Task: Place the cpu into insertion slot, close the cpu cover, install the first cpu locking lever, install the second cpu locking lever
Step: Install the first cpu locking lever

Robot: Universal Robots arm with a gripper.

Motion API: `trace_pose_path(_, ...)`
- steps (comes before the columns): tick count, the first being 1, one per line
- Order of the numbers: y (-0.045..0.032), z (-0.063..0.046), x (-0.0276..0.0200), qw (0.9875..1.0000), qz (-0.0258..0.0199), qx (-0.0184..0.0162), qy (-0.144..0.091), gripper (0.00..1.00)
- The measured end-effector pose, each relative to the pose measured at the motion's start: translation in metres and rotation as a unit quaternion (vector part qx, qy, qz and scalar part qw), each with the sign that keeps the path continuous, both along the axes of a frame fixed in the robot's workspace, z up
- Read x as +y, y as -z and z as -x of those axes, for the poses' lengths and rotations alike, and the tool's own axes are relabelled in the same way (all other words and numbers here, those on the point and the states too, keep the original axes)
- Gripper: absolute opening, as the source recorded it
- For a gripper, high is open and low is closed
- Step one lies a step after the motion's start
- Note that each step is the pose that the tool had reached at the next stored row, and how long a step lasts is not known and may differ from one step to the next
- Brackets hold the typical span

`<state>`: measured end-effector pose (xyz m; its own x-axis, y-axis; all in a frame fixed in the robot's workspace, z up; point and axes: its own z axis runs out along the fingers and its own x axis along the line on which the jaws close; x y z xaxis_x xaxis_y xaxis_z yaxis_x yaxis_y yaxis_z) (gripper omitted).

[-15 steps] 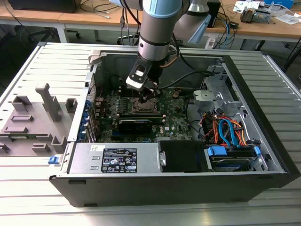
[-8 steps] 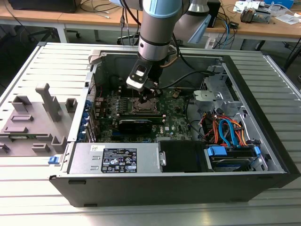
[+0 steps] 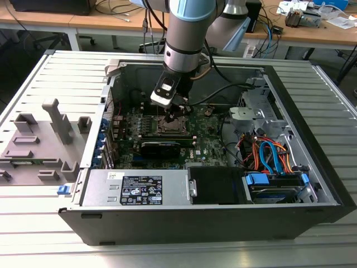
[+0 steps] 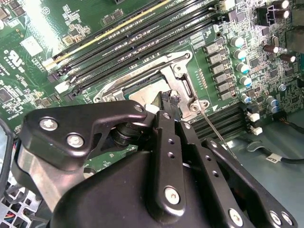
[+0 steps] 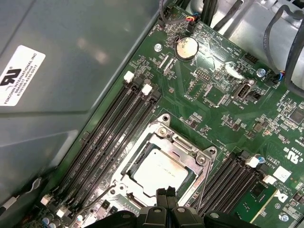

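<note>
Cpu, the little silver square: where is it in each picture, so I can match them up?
Exterior view: the cpu sits in the middle of the motherboard, right under the pincer, and is hard to make out.
Second wrist view: the cpu is a pale patch just past the pincer.
First wrist view: the cpu is plain to see inside the cover.
Shared landmark: the silver cover framing it, with the pincer at its edge.

second wrist view: claw (image 4: 167, 100) body hides cpu cover (image 4: 142, 75) near side, most of cpu (image 4: 142, 95) | first wrist view: claw cut off by picture edge beside cpu cover | exterior view: claw half-hides cpu cover
</note>
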<state>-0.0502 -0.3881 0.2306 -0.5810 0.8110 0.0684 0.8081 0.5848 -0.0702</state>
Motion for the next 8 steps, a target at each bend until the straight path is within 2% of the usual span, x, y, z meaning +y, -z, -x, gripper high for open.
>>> trace_pose_path(8, 0.0000, 0.0000, 0.0000, 1.0000, 0.0000, 0.0000, -0.009, 0.11)
